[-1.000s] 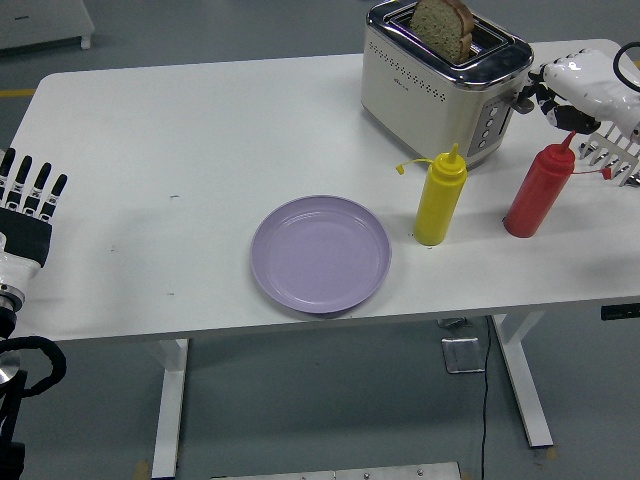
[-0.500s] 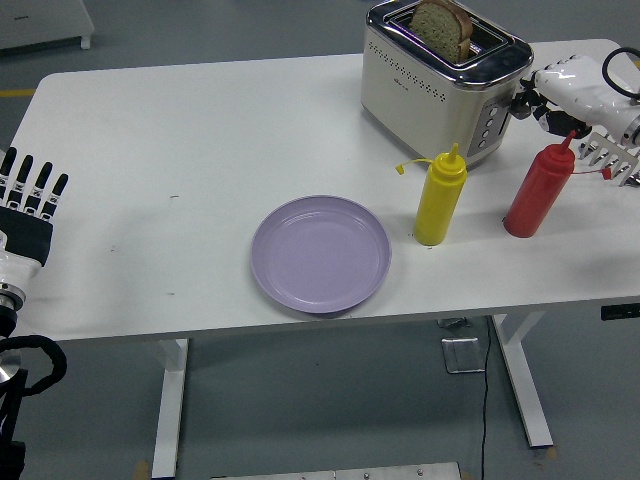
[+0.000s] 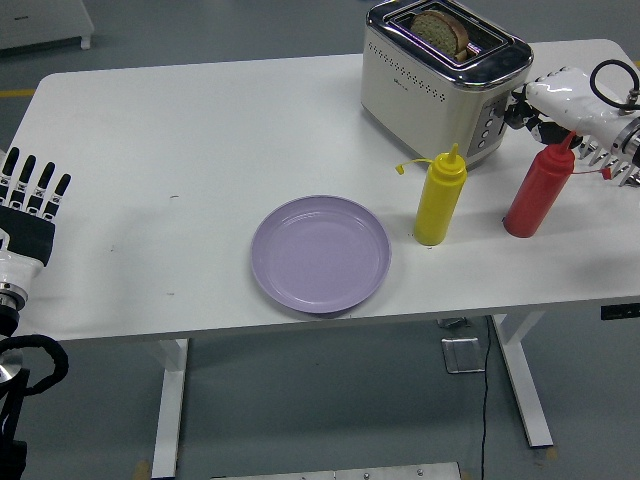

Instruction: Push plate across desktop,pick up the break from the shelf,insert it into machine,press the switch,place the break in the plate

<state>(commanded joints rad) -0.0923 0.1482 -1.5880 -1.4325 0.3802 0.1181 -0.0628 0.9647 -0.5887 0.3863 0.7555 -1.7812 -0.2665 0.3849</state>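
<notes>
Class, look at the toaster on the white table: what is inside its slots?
A slice of brown bread sits low in one slot of the toaster; only its top edge shows. The rest of the slice is hidden by the toaster's walls.

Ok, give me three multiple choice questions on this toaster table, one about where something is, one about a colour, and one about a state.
1. Where is the round purple plate?
A. near the table's front edge
B. on the toaster
C. under the table

2. What colour is the squeeze bottle closest to the plate?
A. green
B. yellow
C. white

3. How does the brown bread slice sit in the silver toaster?
A. beside it
B. standing high out
C. sunk low in the slot

Answers: 1 A, it lies by the white table's near edge. 2 B, the red squeeze bottle stands farther right. 3 C, only its top shows, with the right hand at the toaster's side.
</notes>
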